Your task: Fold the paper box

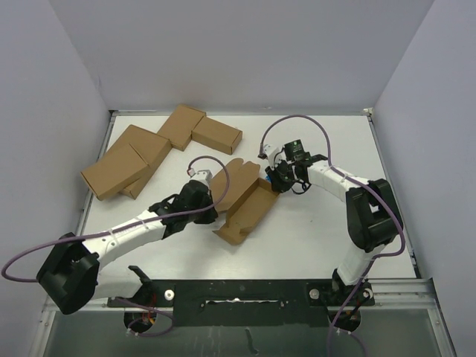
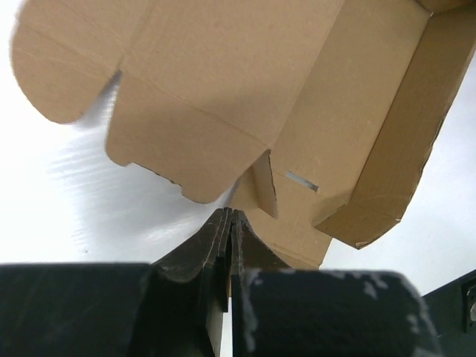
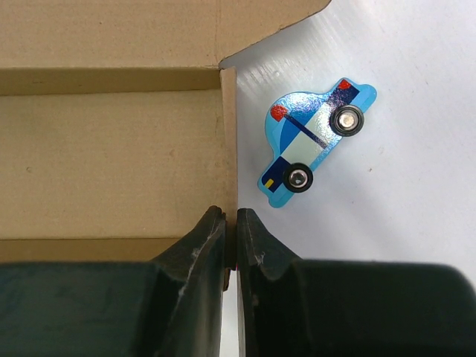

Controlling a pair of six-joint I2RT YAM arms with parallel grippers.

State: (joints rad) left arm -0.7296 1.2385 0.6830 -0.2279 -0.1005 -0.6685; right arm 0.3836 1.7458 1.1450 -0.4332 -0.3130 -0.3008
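The paper box [image 1: 242, 204] is a brown die-cut carton lying partly folded at mid-table, with rounded flaps spread to its upper left. My left gripper [image 1: 213, 211] is at its left side. In the left wrist view that gripper [image 2: 232, 213] is shut, its tips touching the box's near edge [image 2: 223, 89], and no cardboard shows between them. My right gripper [image 1: 274, 183] is at the box's upper right end. In the right wrist view it [image 3: 230, 216] is shut on the edge of an upright wall of the box [image 3: 111, 149].
A small blue toy police car [image 3: 312, 141] lies on the table just right of the gripped wall. Several closed brown cartons [image 1: 123, 169] [image 1: 216, 135] cluster at the back left. Grey walls bound the table on three sides.
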